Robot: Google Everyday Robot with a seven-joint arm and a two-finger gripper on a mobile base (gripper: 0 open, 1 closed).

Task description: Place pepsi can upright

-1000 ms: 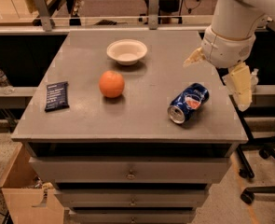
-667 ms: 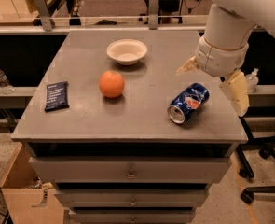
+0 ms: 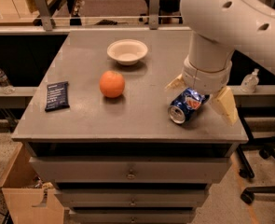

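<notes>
The pepsi can (image 3: 184, 106) lies on its side near the right front of the grey table (image 3: 104, 120), its silver end facing the front left. My gripper (image 3: 200, 95) hangs directly over the can's far end, open, with one tan finger (image 3: 175, 82) to the can's left and the other to its right. The fingers straddle the can without closing on it. The white arm covers the can's upper end.
An orange (image 3: 112, 84) sits mid-table, a white bowl (image 3: 127, 51) behind it, and a flat dark blue snack-bar wrapper (image 3: 57, 95) at the left. The table's right and front edges are close to the can. Drawers lie below; a bottle (image 3: 250, 81) stands off to the right.
The arm has moved left and down from beside the table's right edge to over the can, so the fingers now straddle it. The can has not moved.
</notes>
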